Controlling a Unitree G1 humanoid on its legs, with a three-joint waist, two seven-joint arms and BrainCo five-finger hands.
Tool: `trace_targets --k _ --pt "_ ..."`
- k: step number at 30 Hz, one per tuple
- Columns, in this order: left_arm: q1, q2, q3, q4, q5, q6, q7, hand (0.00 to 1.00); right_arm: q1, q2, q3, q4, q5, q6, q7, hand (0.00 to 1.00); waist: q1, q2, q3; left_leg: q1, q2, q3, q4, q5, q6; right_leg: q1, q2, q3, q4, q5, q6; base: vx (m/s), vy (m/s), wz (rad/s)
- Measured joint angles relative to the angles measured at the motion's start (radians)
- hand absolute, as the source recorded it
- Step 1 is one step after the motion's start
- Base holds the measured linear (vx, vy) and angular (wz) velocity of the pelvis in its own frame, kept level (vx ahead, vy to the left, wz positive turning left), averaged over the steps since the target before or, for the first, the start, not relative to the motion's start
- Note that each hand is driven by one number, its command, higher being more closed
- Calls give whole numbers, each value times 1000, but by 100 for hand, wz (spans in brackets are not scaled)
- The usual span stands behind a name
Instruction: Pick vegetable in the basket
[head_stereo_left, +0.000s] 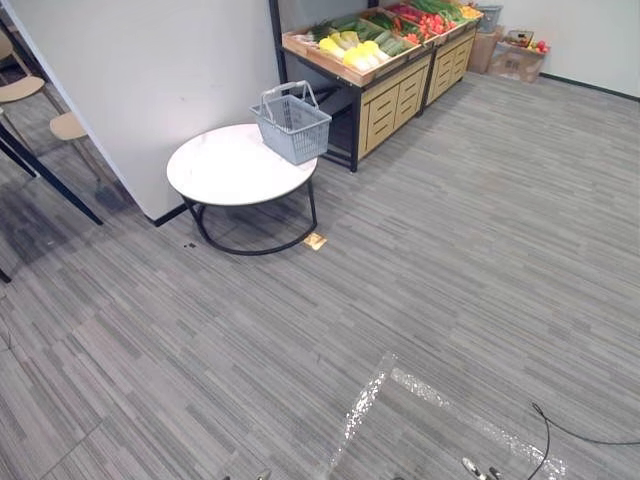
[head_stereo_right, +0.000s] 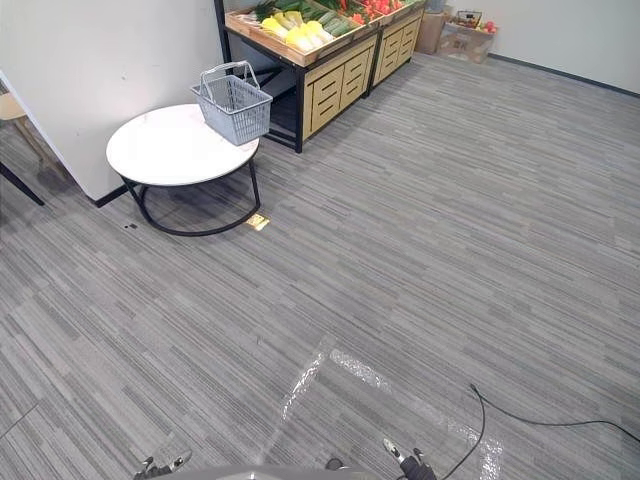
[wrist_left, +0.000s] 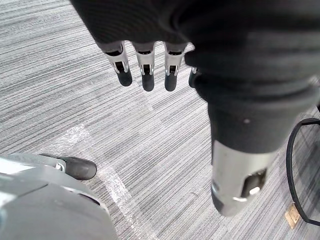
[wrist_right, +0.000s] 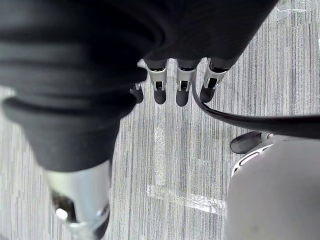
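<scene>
The grey basket (head_stereo_left: 292, 125) stands at the far edge of the round white desk (head_stereo_left: 215, 175), just beside the wooden stand (head_stereo_left: 395, 98) where the vegetables (head_stereo_left: 358, 47) lie. Well apart, left hand (wrist_left: 147, 75) and right hand (wrist_right: 182, 86) hang over the carpet floor (head_stereo_left: 450, 250), fingers straight, slightly spread, empty.

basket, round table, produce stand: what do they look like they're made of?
Basket: probably grey plastic, with moulded open-mesh walls and thin loop handles. Table: smooth white top, could be stone or laminate, can't tell which; the thin black frame is likely metal. Stand: light matte wood panels and drawers on a dark frame.
</scene>
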Motion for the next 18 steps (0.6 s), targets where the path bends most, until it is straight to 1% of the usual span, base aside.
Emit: trace_targets --k 3,5,6,7,8,9,10,11,12,13,14,15,16,17,18 --pt "0 0 0 0 0 0 1 0 0 1 -3 0 -16 -11 -1 0 0 -1 1 0 0 -1 0 0 0 1 0 -3 -1 0 0 -22 -19 1" --pt "-7 2 0 1 3 3 3 0 -2 0 -4 -2 -19 -14 -1 0 -1 -1 9 -8 2 -3 7 -1 -1 -17 -3 -9 47 -25 -26 -29 -27 6" --pt "-14 5 0 1 10 10 3 0 -8 -1 -6 -3 -40 -18 -2 0 -2 -4 23 -13 5 -7 18 -3 -4 -48 -11 -16 119 -62 -27 -27 -30 19" --pt "-24 15 0 2 12 20 1 0 -17 1 -5 -2 -72 -24 3 0 -3 -15 43 -27 5 -11 57 -18 -23 -76 -24 -26 198 -102 -27 -31 -30 22" --pt "-28 20 0 2 12 24 0 0 -21 2 -3 -2 -92 -27 5 0 -4 -22 50 -41 5 -9 89 -32 -26 -93 -31 -29 230 -119 -29 -42 -31 20" --pt "-35 23 1 1 11 31 0 0 -24 3 -1 -2 -97 -29 7 0 -4 -28 54 -71 10 -4 147 -61 -21 -113 -36 -31 267 -142 -34 -47 -45 7" --pt "-37 25 3 -6 9 42 -3 0 -28 -3 5 -2 -105 -32 6 0 0 -27 62 -120 27 3 260 -120 -23 -134 -34 -31 314 -177 -44 -44 -52 2" --pt "-35 25 4 -7 7 43 -6 0 -29 -12 11 -3 -110 -34 5 0 -1 -16 65 -140 39 9 306 -143 -28 -138 -31 -31 328 -193 -52 -34 -58 -1" --pt "-33 21 11 -8 5 44 -12 0 -29 -21 33 -8 -124 -35 4 0 -1 -8 68 -177 66 39 400 -172 -44 -139 -22 -33 344 -213 -65 -24 -50 3" --pt "-33 27 33 -11 0 44 -19 0 -29 -24 45 -11 -127 -35 4 0 -2 -10 70 -229 85 67 508 -172 -43 -137 -20 -35 345 -218 -74 0 -67 3" --pt "-27 13 76 -23 -1 45 -20 0 -27 -29 48 -17 -128 -35 2 0 -3 0 74 -320 131 96 699 -143 -26 -130 -10 -35 345 -221 -79 47 -53 -2" --pt "-20 -7 106 -31 -1 49 -20 0 -25 -35 53 -24 -130 -37 0 0 0 12 83 -364 160 96 810 -106 -32 -113 -2 -32 343 -223 -82 72 -30 -7" --pt "-16 -13 115 -35 -1 55 -18 0 -22 -36 54 -31 -130 -38 -3 0 3 14 89 -387 169 94 872 -76 -38 -100 -3 -28 343 -226 -88 104 10 -7" --pt "-4 -15 120 -36 0 63 -21 0 -20 -32 56 -42 -131 -47 -6 0 4 5 100 -431 170 82 948 -64 -39 -78 -13 -20 344 -240 -91 123 44 -7" --pt "6 -16 123 -38 0 65 -27 0 -23 -33 60 -42 -132 -54 -12 0 5 8 102 -434 157 77 923 -103 -34 -61 -22 -10 344 -246 -89 210 102 -23"
